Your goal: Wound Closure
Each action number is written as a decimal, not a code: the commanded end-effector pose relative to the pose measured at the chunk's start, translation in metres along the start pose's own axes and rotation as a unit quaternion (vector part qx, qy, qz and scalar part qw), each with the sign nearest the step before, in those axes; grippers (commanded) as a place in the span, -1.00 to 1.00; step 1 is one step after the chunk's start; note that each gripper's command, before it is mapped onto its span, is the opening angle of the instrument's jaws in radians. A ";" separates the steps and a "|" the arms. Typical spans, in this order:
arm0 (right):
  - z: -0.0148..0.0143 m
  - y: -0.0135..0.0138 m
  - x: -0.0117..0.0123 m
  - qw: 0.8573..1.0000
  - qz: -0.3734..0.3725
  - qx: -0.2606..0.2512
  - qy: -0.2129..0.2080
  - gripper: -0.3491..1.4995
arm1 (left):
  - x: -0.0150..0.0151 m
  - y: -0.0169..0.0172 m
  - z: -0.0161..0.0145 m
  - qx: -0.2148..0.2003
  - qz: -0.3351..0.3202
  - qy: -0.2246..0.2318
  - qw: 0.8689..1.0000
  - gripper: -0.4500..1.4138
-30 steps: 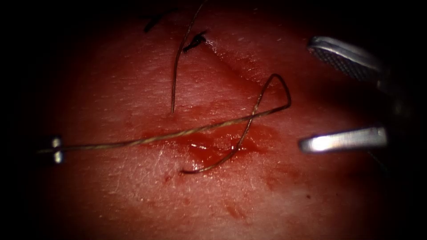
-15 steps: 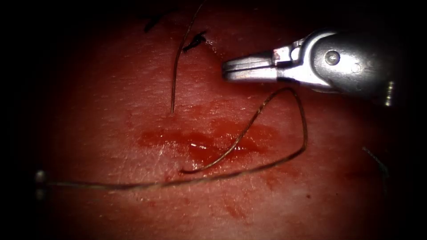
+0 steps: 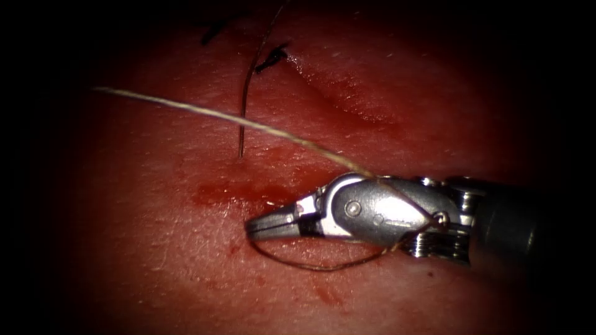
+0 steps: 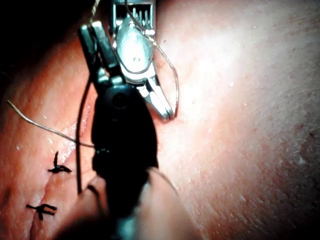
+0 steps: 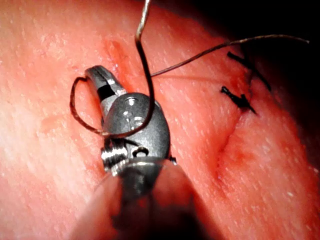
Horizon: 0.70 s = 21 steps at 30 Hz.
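The right tool [image 3: 251, 228] lies low across the tissue [image 3: 155, 260], jaws shut, their tip on the thread where it leaves the skin below the red fluid [image 3: 220, 193]. From that tip a thread loop [image 3: 323, 268] curls under the tool and winds over its wrist [image 3: 434, 218]; the same loop [image 5: 75, 107] hangs beside the jaws [image 5: 96, 75]. The long pale thread [image 3: 205, 111] runs taut from the wrist to the upper left. The left tool [image 4: 92, 37] is dark, jaws together, thread leaving their tip. Beside it sits the right tool [image 4: 167, 112].
The cut [image 3: 347, 99] runs diagonally at upper right. Two dark knotted stitches [image 3: 273, 58] [image 3: 211, 31] sit at its top end. A dark thread strand [image 3: 243, 111] stands up from the skin left of the cut and crosses under the pale thread.
The right tool, open at the right a second ago, shut and came down to the lower middle. The long strand swung from the lower left to the upper left and now wraps the right wrist.
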 end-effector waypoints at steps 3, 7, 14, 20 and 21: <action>0.0006 0.0010 0.0009 1.000 -0.001 -0.010 0.021 -1.00 | 0.0030 0.0004 0.0004 -0.032 0.027 0.036 0.998 -1.00; 0.0003 0.0017 0.0025 0.999 0.004 -0.028 0.042 -1.00 | 0.0071 -0.0012 0.0003 -0.055 0.068 0.113 0.990 -1.00; 0.0003 0.0027 0.0055 0.992 0.017 -0.080 0.099 -1.00 | 0.0127 -0.0041 -0.0014 -0.056 0.113 0.199 0.972 -1.00; -0.0002 0.0035 0.0069 0.986 0.028 -0.129 0.103 -1.00 | 0.0141 -0.0057 -0.0029 -0.040 0.129 0.233 0.963 -1.00; -0.0003 0.0036 0.0070 0.985 0.029 -0.132 0.104 -1.00 | 0.0139 -0.0060 -0.0031 -0.038 0.129 0.234 0.963 -1.00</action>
